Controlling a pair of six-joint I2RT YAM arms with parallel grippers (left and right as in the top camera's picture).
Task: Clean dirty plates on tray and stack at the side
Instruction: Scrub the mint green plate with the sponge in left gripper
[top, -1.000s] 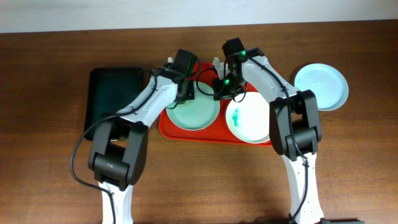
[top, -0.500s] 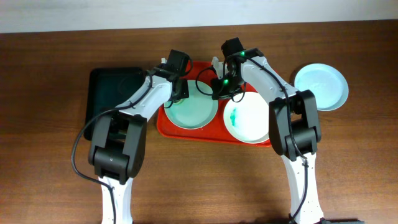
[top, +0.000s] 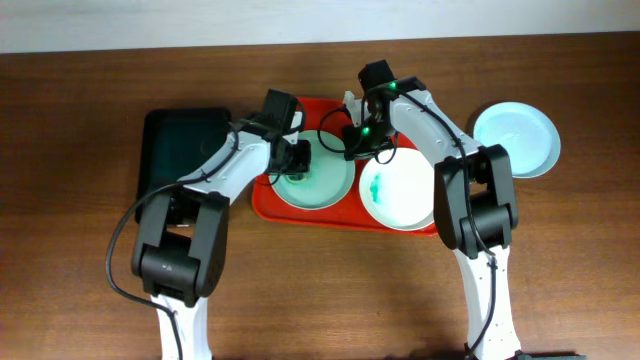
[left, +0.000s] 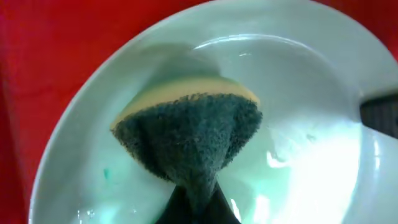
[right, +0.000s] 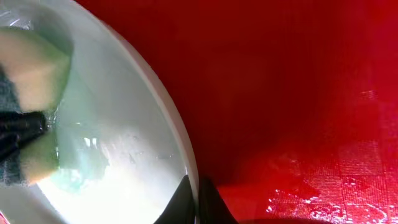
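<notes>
Red tray (top: 345, 215), mid-desk (top: 80, 250): carries a mint-green plate (top: 320, 185) on its left half and a white plate (top: 405, 195), smeared teal, on its right. A third pale plate (top: 515, 138) lies on the desk well to the right, and a dark tray (top: 180, 150) lies to the left. Left gripper (top: 295, 160): jaws clenched on a sponge (left: 186, 134), which is pressed into the mint-green plate; right gripper (right: 196, 199): jaws pinching that plate's rim.

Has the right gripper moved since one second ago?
No. The right gripper stays on the mint plate rim, same place against the red tray.
</notes>
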